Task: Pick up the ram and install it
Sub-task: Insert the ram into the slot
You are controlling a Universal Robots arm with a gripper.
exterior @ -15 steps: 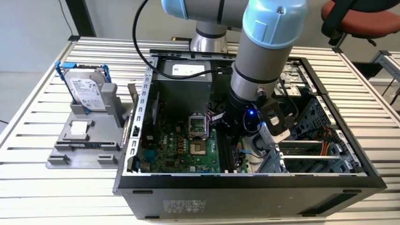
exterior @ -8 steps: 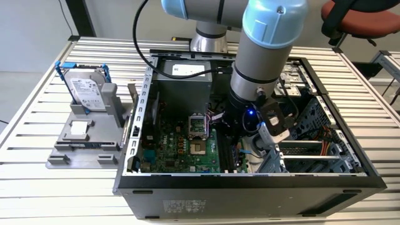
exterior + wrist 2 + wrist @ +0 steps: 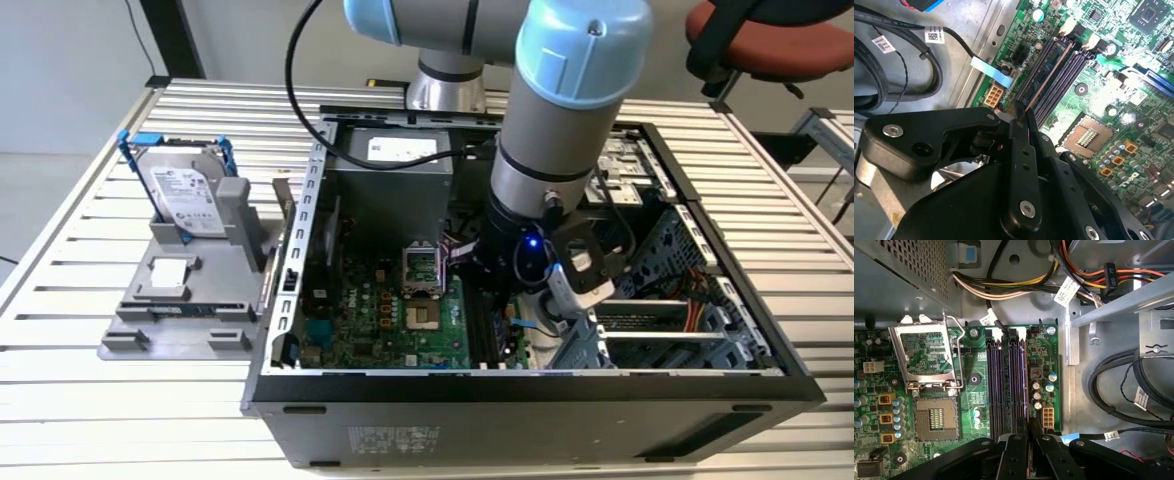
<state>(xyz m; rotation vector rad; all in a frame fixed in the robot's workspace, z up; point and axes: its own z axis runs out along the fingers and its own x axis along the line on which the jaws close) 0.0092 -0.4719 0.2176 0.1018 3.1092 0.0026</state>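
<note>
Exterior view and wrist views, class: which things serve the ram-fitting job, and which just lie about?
In use: gripper, ram, memory slots, computer case.
Lying about: hard drive, small white-topped part, grey stand, chair.

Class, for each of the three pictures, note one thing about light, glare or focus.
Exterior view: even room light, a blue lamp glowing on the arm. Second wrist view: harsh glare whitens the motherboard; the near hand looks soft. First wrist view: even light, slots crisp.

Thin dark ram (image 3: 1046,75) edge-up at motherboard slot (image 3: 1066,75).
</note>
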